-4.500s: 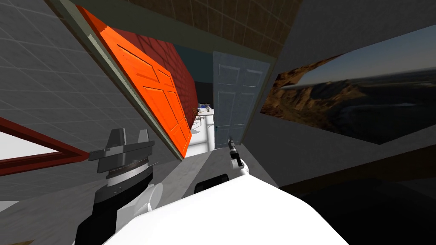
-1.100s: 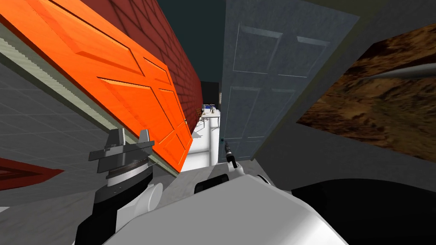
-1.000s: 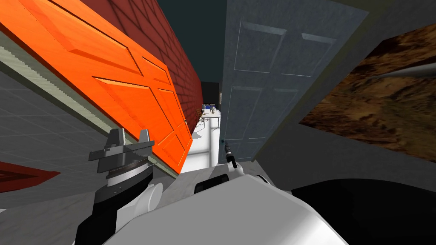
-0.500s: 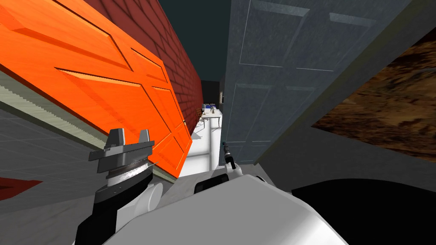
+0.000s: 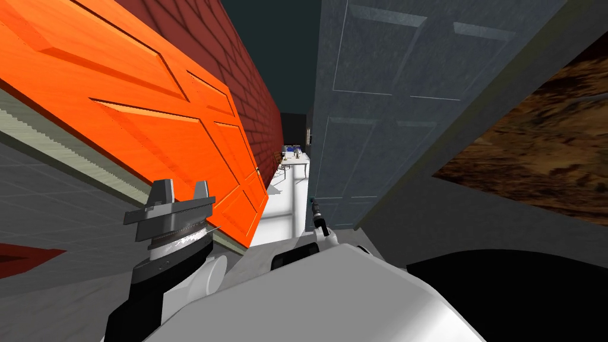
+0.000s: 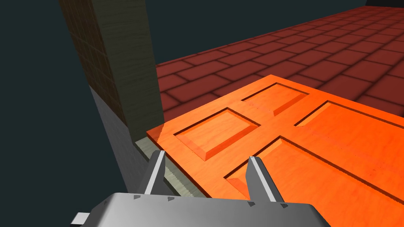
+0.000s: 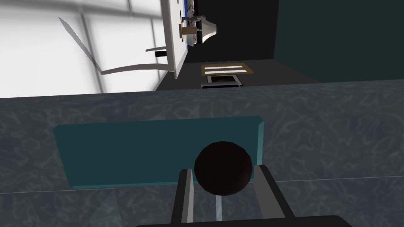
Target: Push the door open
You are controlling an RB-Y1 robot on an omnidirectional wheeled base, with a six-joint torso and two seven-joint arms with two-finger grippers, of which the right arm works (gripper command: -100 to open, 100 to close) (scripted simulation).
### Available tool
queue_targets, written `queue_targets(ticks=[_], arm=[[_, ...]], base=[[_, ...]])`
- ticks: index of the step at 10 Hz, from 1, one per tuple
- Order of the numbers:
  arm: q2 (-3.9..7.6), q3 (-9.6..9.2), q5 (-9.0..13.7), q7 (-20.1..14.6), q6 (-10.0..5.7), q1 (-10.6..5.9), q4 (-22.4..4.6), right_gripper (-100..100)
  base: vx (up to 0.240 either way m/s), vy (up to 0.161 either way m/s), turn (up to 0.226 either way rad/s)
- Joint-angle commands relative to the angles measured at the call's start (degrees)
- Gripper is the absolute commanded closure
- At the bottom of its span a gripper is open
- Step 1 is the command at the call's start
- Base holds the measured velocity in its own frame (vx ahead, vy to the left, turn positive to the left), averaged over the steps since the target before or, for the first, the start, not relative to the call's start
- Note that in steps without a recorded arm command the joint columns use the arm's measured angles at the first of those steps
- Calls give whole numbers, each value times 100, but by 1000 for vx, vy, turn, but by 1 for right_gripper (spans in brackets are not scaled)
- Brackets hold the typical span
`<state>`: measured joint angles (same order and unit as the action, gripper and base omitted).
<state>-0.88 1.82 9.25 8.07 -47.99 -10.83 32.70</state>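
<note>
Grey-blue and panelled, the door (image 5: 368,148) fills the right front of the head view. Its free edge stands beside the gap that looks down a white floor (image 5: 279,214). Opposite it on my left an orange door (image 5: 166,119) leans across in front of a red brick wall (image 5: 249,77), so the passage between the two leaves is narrow. Far down that passage stands a small desk (image 5: 295,157) with a few things on it that are too small to name.

I judge the grey-blue door to be a stiff, fairly heavy slab that will swing only about its hinge. Force is best applied at the latch side, well away from the hinge, where the right arm is. There a teal plate (image 7: 138,153) carries a round black knob (image 7: 223,167). The right gripper (image 5: 313,205) has its fingers (image 7: 185,197) closed in on either side of the knob, pinching it. The knob looks smooth and may slip under a sideways pull, so a straight push seems safer.

The left gripper (image 6: 205,155) hangs with its fingers spread and nothing between them. It is just off the orange door's corner and an olive-grey jamb (image 6: 126,71). Room on that side is tight, so the left arm should keep clear of that edge.
</note>
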Motion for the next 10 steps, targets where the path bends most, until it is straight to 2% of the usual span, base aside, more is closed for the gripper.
queue_targets(ticks=[1,6,7,9,10], arm=[[89,64,40,17,1,0,0,100],[300,274,172,74,3,-1,-2,100],[300,274,172,74,3,-1,131,100],[300,274,172,74,3,-1,-2,100],[382,389,245,105,4,-1,-3,100]], base=[[106,30,-24],[184,28,-37],[142,24,-30],[28,6,-1],[91,34,-107]])
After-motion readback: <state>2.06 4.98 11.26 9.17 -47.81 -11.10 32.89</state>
